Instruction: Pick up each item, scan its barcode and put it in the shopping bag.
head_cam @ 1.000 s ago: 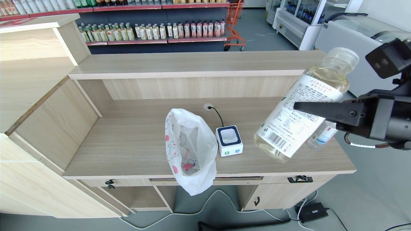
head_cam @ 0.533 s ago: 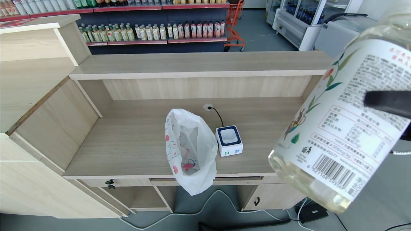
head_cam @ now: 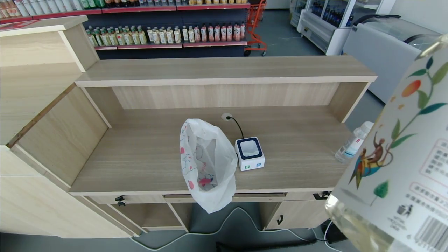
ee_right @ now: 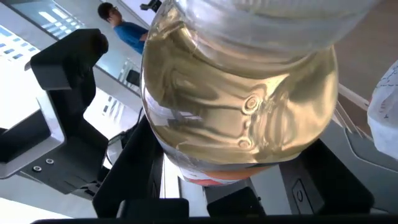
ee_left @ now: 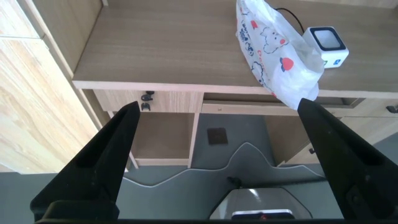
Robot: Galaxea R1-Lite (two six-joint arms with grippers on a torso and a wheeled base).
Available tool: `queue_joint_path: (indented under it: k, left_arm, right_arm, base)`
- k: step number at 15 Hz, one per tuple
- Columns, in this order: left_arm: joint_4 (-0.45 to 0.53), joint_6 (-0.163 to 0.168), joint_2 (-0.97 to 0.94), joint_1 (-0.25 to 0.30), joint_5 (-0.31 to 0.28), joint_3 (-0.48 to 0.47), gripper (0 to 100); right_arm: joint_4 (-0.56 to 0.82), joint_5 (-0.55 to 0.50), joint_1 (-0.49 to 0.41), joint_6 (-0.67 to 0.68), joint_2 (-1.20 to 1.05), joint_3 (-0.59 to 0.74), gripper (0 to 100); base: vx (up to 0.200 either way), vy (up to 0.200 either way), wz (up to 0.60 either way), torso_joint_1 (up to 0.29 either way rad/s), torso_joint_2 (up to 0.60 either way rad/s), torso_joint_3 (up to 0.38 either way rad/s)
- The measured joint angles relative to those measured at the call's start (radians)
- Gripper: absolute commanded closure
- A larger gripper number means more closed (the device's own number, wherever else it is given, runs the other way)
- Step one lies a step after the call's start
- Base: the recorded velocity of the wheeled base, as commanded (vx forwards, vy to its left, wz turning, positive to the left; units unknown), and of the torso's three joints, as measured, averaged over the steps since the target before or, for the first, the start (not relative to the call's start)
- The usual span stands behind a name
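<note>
Pale-liquid bottle (head_cam: 402, 157) nearer the camera

Large bottle (head_cam: 395, 168): pale yellow liquid, white illustrated label with barcode; tilted, lower right of frame.
Small bottle (head_cam: 351, 144): clear, white-capped; tilted, right of centre.
Shopping bag (head_cam: 206, 164): white, red-printed, mouth open; centre.
Scanner (head_cam: 249, 153): white, dark-rimmed; set just right of the shopping bag.

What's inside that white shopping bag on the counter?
Through the open mouth of the shopping bag I see only its own printed plastic, no item. Its bottom, drooping over the edge of the counter, is hidden by folds.
</note>
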Motion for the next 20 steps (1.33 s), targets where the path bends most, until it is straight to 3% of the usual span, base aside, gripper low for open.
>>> queue_joint_path:
  k: [20]
  left_arm:
    - [0.0,0.0,0.0,0.0,0.0,0.0,0]
  right_arm:
    - [0.08,-0.003,-0.037,-0.006,-0.07,-0.002,100]
  base:
    - [0.0,0.0,0.0,0.0,0.0,0.0]
